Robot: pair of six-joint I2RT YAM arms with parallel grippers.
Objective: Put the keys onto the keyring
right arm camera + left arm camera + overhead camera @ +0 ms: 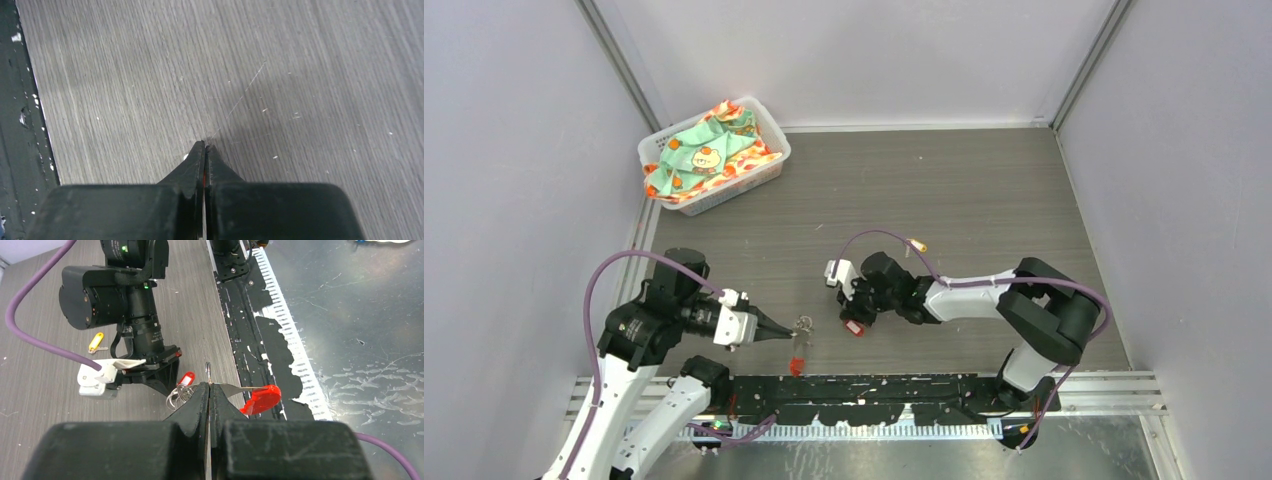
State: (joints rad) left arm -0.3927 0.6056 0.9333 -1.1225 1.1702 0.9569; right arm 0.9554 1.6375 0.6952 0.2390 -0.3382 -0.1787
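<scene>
The keyring (176, 394) is pinched at the tip of the closed left gripper (208, 390). It has silvery wire loops on one side and a bright red crescent (260, 399) on the other. The red-headed key (186, 379) is squeezed between the tips of the right gripper (205, 146), low over the surface, well below the loops. The yellow-headed key (96, 342) lies flat on the surface, well apart.
</scene>
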